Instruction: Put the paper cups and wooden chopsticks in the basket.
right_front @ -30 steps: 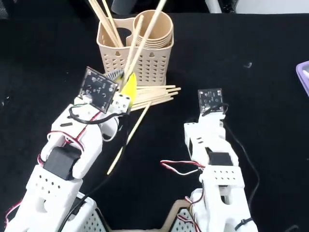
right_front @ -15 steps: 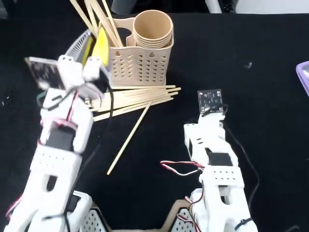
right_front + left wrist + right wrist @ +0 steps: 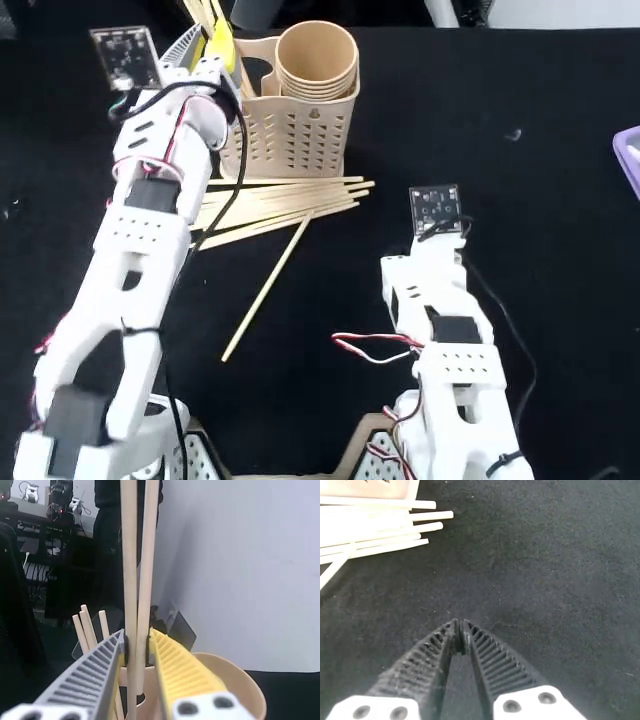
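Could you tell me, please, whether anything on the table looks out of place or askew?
One chopstick lies askew, slanting away from the bundle of chopsticks that lies beside the basket. Nothing looks spilled or damaged.

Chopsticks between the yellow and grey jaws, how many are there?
2. One chopstick and a second chopstick stand upright side by side, pinched together in the jaws of the left gripper by the basket. Another could hide behind them.

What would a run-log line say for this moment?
left gripper: shut on held chopsticks at basket | right gripper: shut, empty | loose chopsticks: on table
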Available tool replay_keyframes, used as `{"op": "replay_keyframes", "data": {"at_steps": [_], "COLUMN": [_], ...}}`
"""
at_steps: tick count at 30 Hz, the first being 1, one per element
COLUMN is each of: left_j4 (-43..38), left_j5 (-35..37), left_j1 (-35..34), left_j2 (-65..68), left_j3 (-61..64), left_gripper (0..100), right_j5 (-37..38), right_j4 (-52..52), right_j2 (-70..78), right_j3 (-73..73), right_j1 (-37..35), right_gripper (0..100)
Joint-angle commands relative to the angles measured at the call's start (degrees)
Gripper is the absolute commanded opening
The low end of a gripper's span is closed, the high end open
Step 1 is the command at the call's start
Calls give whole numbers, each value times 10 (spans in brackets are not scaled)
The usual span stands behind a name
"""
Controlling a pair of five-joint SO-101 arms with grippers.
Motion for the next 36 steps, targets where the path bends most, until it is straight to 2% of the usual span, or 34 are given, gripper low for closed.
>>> {"op": "replay_keyframes", "data": {"at_steps": [1,16,24,29,36], "left_j4": [-14,-10,-11,-9,38], "left_j5": [7,7,7,7,7], "left_j1": [-9,-11,-8,-11,-10], "left_j2": [20,142,155,156,155], "left_j3": [-75,-92,-51,-49,-46], "left_gripper": [29,29,34,206,201], "right_j5": [-1,-1,-1,-1,-1], "right_j4": [-13,-13,-13,-13,-13], "right_j2": [-1,-1,-1,-1,-1], "right_j3": [-7,-6,-6,-6,-6], "right_j1": [-4,-5,-6,-6,-6], "right_gripper": [11,11,11,11,11]}}
